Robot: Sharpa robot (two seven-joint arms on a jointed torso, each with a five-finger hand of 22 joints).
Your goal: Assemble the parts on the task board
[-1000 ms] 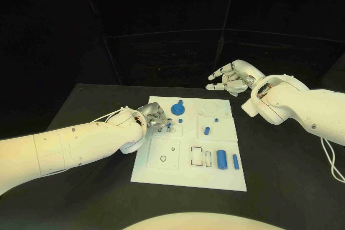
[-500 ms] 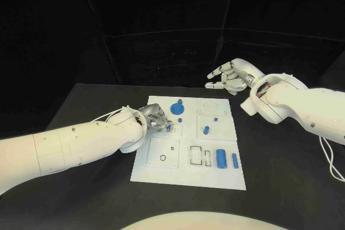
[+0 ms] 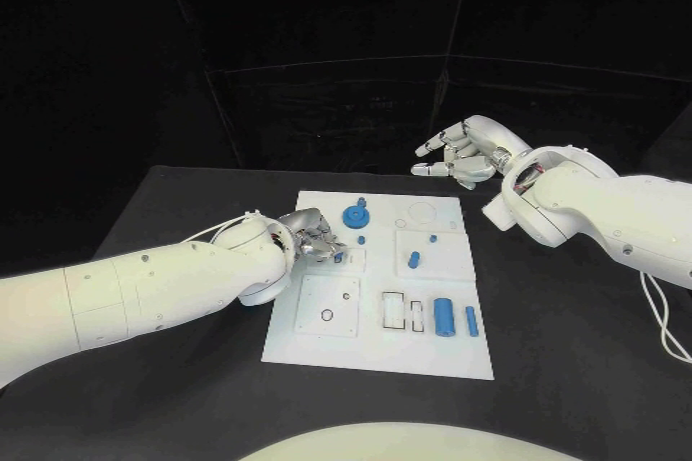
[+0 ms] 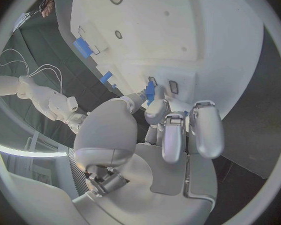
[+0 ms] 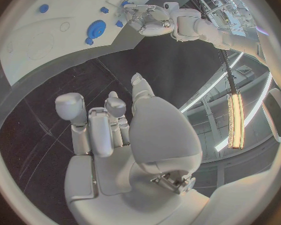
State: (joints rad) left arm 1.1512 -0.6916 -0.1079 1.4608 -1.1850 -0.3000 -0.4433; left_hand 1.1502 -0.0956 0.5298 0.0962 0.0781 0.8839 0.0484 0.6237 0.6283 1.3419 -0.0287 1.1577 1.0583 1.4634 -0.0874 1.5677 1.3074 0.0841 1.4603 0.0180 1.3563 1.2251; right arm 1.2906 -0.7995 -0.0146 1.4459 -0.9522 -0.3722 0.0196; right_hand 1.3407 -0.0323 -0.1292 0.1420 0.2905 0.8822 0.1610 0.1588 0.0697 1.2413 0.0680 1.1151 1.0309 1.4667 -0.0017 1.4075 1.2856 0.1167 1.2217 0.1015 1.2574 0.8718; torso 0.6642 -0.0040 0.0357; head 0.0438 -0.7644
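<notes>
The left robot hand (image 3: 315, 239) is down over the left side of the task board (image 3: 378, 356), its fingers curled together and pinching a small blue part (image 4: 150, 91) at their tips, right above a pair of small rectangular slots in the white plate; in the head view that same piece (image 3: 338, 258) shows as a blue speck just beside the fingers. The right robot hand (image 3: 464, 151) hangs above the worktop (image 3: 173, 201) beyond the board's far right corner, fingers apart and holding nothing. Farther out on the board, a blue gear-like disc (image 3: 356, 218) sits near the far edge, a small blue peg (image 3: 413, 259) stands mid-board, and a blue cylinder (image 3: 446, 318) with a thinner blue bar (image 3: 472, 323) lies toward the near right. The likely trouble is misalignment: the pinched piece is small and partly hidden by the fingers, so if it comes down tilted or beside its slot it could jam, or slip from the fingertips and skid across the plate.
</notes>
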